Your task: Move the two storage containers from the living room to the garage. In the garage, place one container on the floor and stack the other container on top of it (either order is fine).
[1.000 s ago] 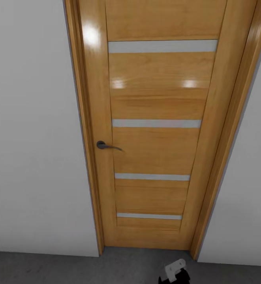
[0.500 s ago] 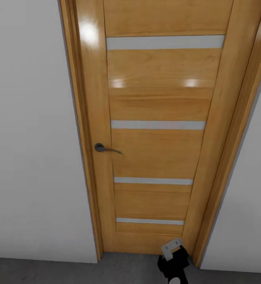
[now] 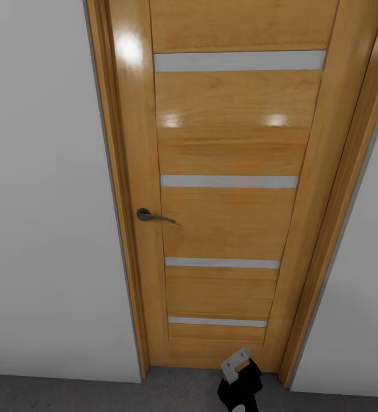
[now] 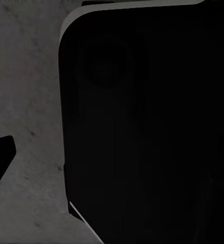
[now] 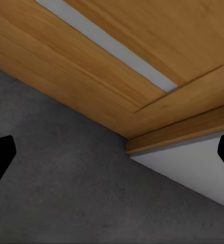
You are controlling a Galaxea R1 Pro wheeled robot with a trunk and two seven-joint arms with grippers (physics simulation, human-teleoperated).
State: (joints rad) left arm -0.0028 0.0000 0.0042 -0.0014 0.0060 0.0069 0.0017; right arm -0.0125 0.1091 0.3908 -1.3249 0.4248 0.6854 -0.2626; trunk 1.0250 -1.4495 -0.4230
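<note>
The right gripper (image 5: 112,157) stood wide open with nothing between its jaws: in the right wrist view its two black fingertips (image 5: 1,155) showed only at the far left and far right edges, well apart, over dark grey speckled concrete floor (image 5: 61,188). Past them ran the bottom rail of a glossy honey-coloured wooden door (image 5: 91,66) with a pale grey inlaid strip (image 5: 106,46), the foot of the door frame (image 5: 183,133), and a patch of pale grey-white wall (image 5: 193,173).

In the head view the right arm's black end with its small white bracket (image 3: 236,364) sat at the bottom of the frame, right of centre, just before the foot of the door. Above it the door (image 3: 229,217) filled the middle of the frame, shut, crossed by four pale horizontal strips, with a dark metal lever handle (image 3: 152,216) at its left side, middle height. The wooden frame (image 3: 113,189) bordered it, plain pale wall (image 3: 46,200) lay at either side, and a strip of grey floor (image 3: 68,395) ran along the bottom.

In the left wrist view a black fingertip (image 4: 0,162) showed at the left edge beside a large black rounded body (image 4: 147,122), with grey speckled floor (image 4: 30,101) between them; whether that gripper was open or closed I could not tell.

No writing or label could be read anywhere, and I cannot tell where the storage containers were.
</note>
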